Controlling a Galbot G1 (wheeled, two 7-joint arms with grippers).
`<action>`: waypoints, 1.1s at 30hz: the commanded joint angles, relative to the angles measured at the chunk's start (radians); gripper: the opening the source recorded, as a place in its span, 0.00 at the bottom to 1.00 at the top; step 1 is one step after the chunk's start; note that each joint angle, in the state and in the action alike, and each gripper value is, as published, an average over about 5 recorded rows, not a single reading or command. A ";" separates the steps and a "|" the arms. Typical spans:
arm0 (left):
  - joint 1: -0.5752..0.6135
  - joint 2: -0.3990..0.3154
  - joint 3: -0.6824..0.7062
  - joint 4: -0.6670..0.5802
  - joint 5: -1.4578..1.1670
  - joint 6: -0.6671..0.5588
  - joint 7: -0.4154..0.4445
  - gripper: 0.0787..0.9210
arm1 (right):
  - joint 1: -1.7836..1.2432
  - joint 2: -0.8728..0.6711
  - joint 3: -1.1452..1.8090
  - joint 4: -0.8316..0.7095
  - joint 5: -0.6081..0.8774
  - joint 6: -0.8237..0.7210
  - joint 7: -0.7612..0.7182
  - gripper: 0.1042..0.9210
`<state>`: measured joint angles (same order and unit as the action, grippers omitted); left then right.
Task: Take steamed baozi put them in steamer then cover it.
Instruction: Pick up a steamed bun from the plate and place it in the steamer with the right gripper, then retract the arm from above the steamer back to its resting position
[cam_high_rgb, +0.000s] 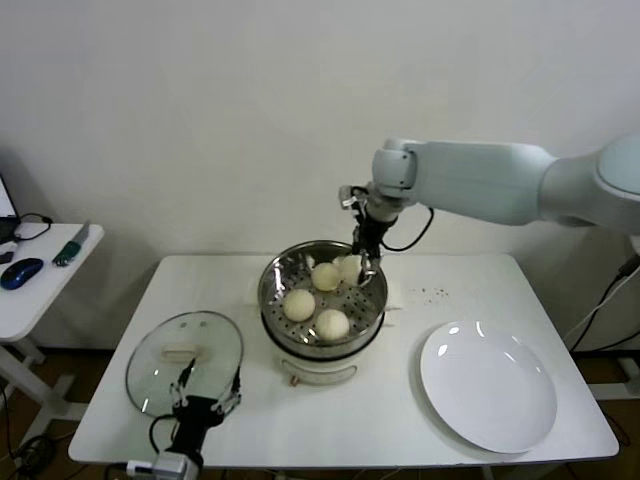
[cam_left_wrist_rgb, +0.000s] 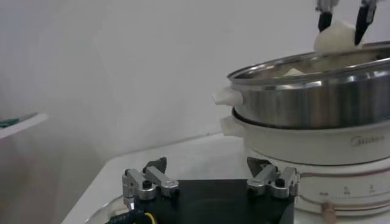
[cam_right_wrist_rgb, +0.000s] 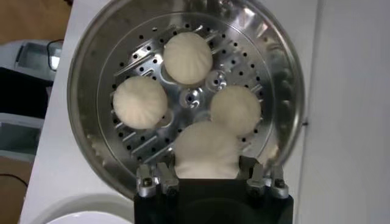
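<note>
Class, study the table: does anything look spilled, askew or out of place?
A few dark specks are scattered on the white table, between the steamer and the plate. They look like spilled crumbs. Nothing else stands out.

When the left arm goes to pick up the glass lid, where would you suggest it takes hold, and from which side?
Probably by the cream bar handle at the centre of the glass lid, coming straight down from above. The lid lies flat on the table with the handle facing up, and its thin metal rim sits against the surface, offering little to pinch. The open left gripper already sits near the lid's front edge.
</note>
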<state>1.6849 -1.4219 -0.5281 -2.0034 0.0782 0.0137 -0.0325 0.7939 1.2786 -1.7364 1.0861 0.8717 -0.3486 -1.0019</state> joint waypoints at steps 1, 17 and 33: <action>-0.014 0.003 0.000 0.007 -0.010 0.004 -0.001 0.88 | -0.104 0.069 -0.021 -0.028 -0.012 -0.010 0.009 0.71; -0.025 0.006 0.002 0.014 -0.008 0.009 -0.002 0.88 | -0.106 0.055 0.007 -0.053 -0.051 -0.006 0.009 0.86; -0.017 0.006 -0.004 0.007 -0.002 0.006 -0.014 0.88 | 0.007 -0.327 0.187 0.229 -0.051 0.110 0.264 0.88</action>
<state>1.6687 -1.4161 -0.5320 -1.9954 0.0737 0.0205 -0.0400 0.7740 1.2132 -1.6805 1.1326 0.8264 -0.3289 -0.9786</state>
